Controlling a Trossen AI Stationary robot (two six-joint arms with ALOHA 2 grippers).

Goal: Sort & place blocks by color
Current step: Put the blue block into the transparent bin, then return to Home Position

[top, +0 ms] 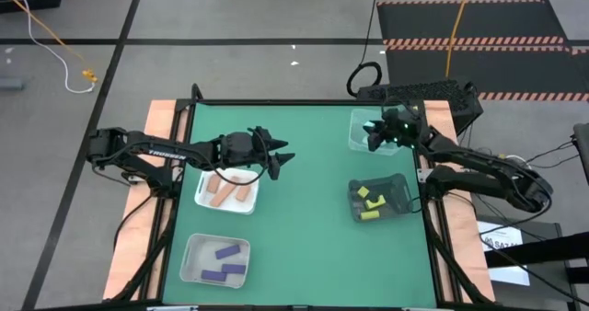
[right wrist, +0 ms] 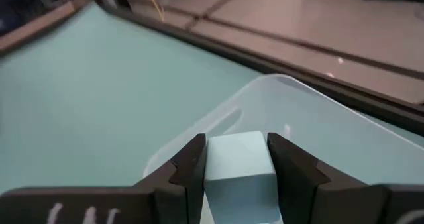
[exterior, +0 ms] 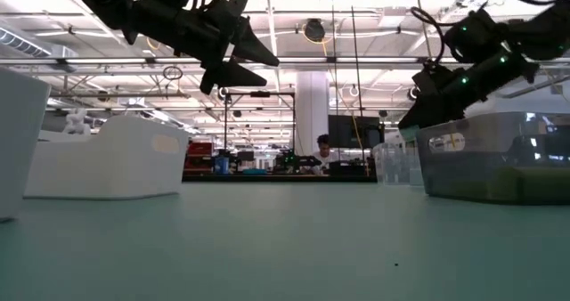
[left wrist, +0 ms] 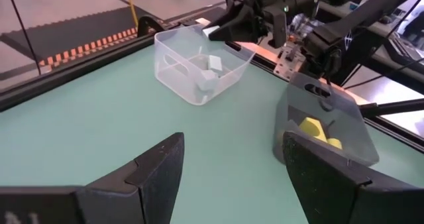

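Observation:
My right gripper [right wrist: 235,151] is shut on a mint green block [right wrist: 237,168] and hovers over the clear tray [right wrist: 291,91] at the table's far right [top: 357,132]. That tray holds other mint blocks [left wrist: 211,68]. My left gripper [left wrist: 232,161] is open and empty, raised above the table's middle [top: 281,159], just right of the white tray [top: 204,190] with the salmon pink blocks [top: 230,192]. Yellow blocks [top: 371,205] lie in the dark tray [top: 354,196]. Purple blocks [top: 225,260] lie in a clear tray [top: 189,256] near the front left. My right gripper pinches the mint green block by two opposite side faces [right wrist: 212,168] between its two fingers. The block is lifted clear and sits above the clear tray's rim. The fingers slant downward toward the table's left.
Four trays stand on the green table: the white one [exterior: 107,158] and the purple one on the left, the clear one [exterior: 396,163] and the dark one [exterior: 499,158] on the right. The middle strip of the table between them is bare. A person shows far off in the room.

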